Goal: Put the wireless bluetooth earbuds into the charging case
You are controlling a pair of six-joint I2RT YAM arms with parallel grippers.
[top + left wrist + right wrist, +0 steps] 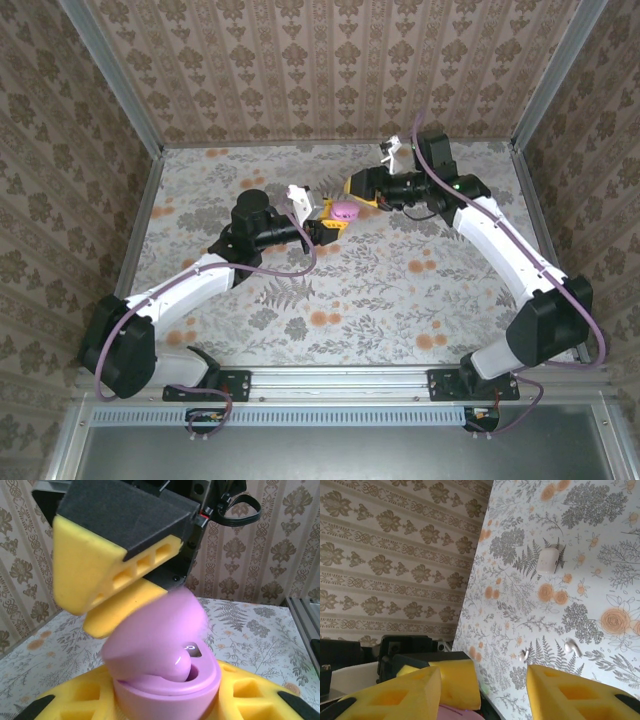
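Floral table (400, 300), walls (330, 70) on three sides, left jaws clamping pink case (165, 692), right jaws apart at lid (155, 630).

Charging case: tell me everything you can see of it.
The charging case is glossy lilac-pink plastic, rounded, a base plus a lid. The lid stands part open, tilted and blurred. The left gripper clamps the base between yellow fingers, above the table; a right gripper finger touches the lid from above.
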